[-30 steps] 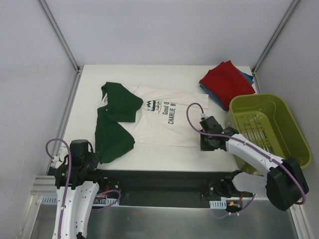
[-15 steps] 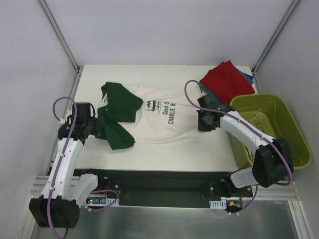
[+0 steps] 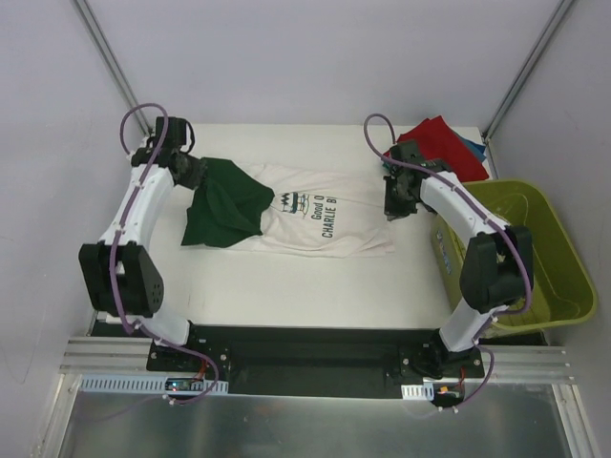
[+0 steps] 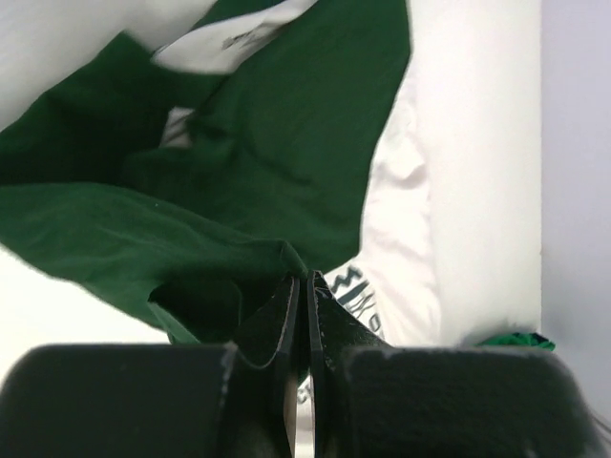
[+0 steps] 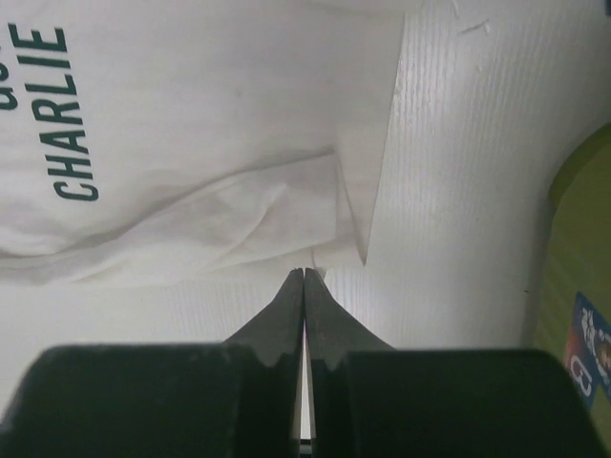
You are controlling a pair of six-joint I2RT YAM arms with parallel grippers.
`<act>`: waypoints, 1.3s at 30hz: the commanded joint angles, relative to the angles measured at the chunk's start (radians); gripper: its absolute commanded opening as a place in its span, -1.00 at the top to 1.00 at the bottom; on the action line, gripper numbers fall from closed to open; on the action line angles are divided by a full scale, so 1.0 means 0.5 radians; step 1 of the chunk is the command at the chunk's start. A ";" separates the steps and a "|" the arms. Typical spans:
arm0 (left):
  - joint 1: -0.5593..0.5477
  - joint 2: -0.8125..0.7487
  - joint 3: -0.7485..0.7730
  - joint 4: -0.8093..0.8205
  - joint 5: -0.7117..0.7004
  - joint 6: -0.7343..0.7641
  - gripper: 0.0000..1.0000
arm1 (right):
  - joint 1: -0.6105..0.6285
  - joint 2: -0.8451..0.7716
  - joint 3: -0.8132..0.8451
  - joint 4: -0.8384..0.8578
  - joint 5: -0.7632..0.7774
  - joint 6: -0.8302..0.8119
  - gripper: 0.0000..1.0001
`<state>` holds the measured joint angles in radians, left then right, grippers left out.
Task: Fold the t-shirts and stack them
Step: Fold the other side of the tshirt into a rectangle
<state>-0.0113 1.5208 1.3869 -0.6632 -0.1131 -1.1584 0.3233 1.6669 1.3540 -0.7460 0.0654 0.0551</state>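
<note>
Cream shirt (image 3: 286, 234) partly folded between my arms; green sleeve (image 3: 224, 200) bunched over its left side. My left claw (image 4: 299, 279) clamped on green sleeve. My right claw (image 5: 304, 272) fingers together at hem, pinch on cloth unclear. Red shirt (image 3: 434, 153) atop teal shirt (image 3: 474, 148), both folded, far right. Left, I judge: fold cream one, stack it.

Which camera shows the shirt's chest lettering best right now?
Top external: both lines of lettering show in part on the t-shirt. Right wrist shows only CHARLIE and a word fragment; left wrist just a sliver by the green sleeve.
</note>
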 commanded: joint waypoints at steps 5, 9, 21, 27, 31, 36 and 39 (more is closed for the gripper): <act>0.010 0.649 0.707 0.019 -0.093 0.181 1.00 | -0.097 0.320 0.338 -0.091 -0.106 -0.150 0.94; 0.072 0.921 0.889 0.019 -0.047 0.230 1.00 | -0.097 0.314 0.277 -0.009 -0.217 -0.224 0.74; 0.099 1.122 0.883 0.023 0.119 0.326 1.00 | -0.094 0.118 -0.125 0.160 -0.548 -0.255 0.12; 0.102 1.085 0.831 0.019 0.107 0.344 1.00 | -0.094 0.154 -0.177 0.173 -0.438 -0.172 -0.25; 0.105 1.063 0.816 0.019 0.094 0.362 1.00 | -0.094 0.228 -0.137 0.200 -0.453 -0.144 -0.20; 0.111 1.024 0.800 0.016 0.082 0.375 1.00 | -0.094 0.271 -0.067 0.225 -0.496 -0.116 0.27; 0.124 0.996 0.782 0.019 0.073 0.381 1.00 | -0.094 0.308 -0.051 0.151 -0.362 -0.065 0.06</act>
<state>0.0349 2.0922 1.7954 -0.6468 -0.0639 -0.9905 0.2745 1.8057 1.2800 -0.6476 -0.1680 -0.0147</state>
